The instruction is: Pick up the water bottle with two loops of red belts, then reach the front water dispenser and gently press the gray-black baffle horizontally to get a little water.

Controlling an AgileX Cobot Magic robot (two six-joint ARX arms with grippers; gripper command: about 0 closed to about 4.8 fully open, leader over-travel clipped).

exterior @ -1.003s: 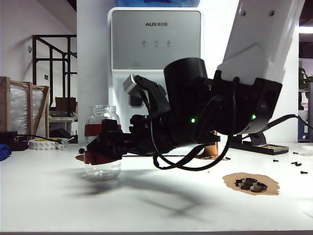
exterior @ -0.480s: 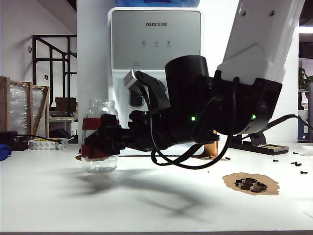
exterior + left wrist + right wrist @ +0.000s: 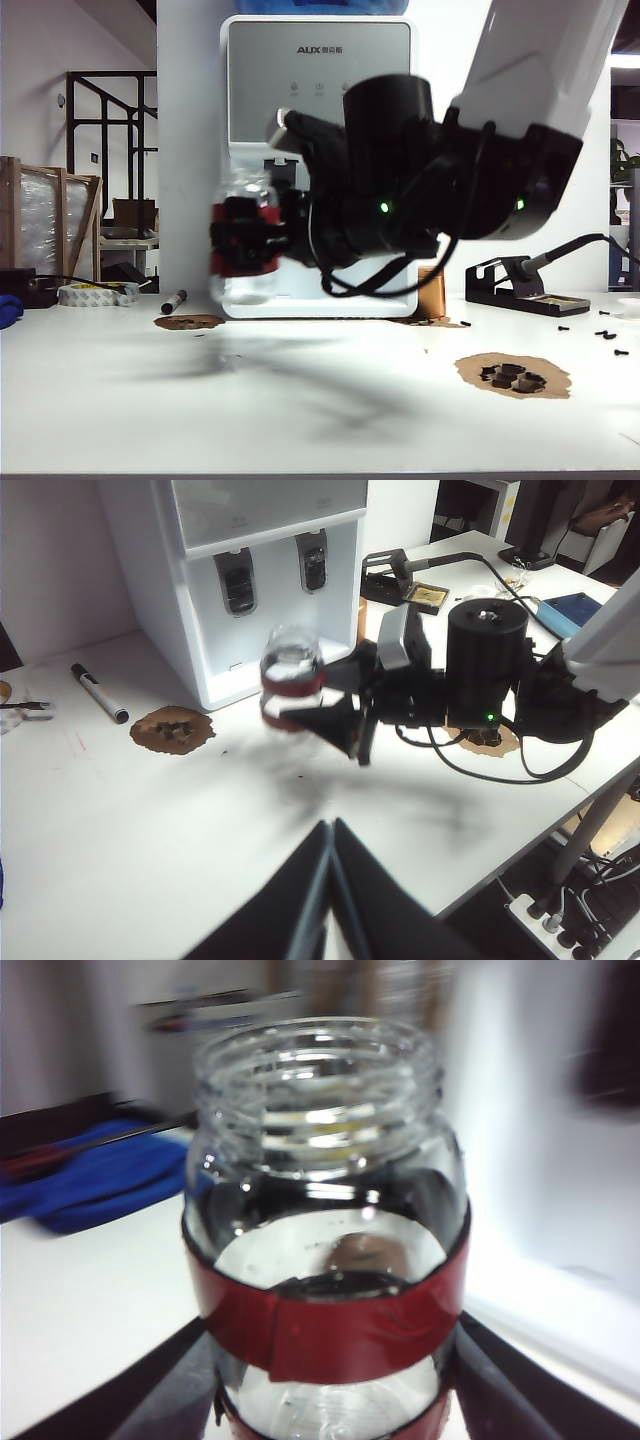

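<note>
Glass, red-banded, upright: the water bottle [image 3: 245, 243] hangs clear of the table, left of centre, clamped across its body by the right gripper [image 3: 243, 250]. Behind it and toward the right of frame stands the water dispenser [image 3: 318, 150]; the gray-black baffle [image 3: 313, 564] lies beyond the bottle, so I judge a rising push forward. At bottom centre, the left gripper [image 3: 330, 865] hangs back, jaws pressed together, empty.

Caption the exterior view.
Right gripper holds the bottle above the table, before the dispenser.

Clear water bottle [image 3: 247, 243] with dark-red bands, white water dispenser [image 3: 318, 60] with gray panel, black right pincer [image 3: 232, 240]
</note>
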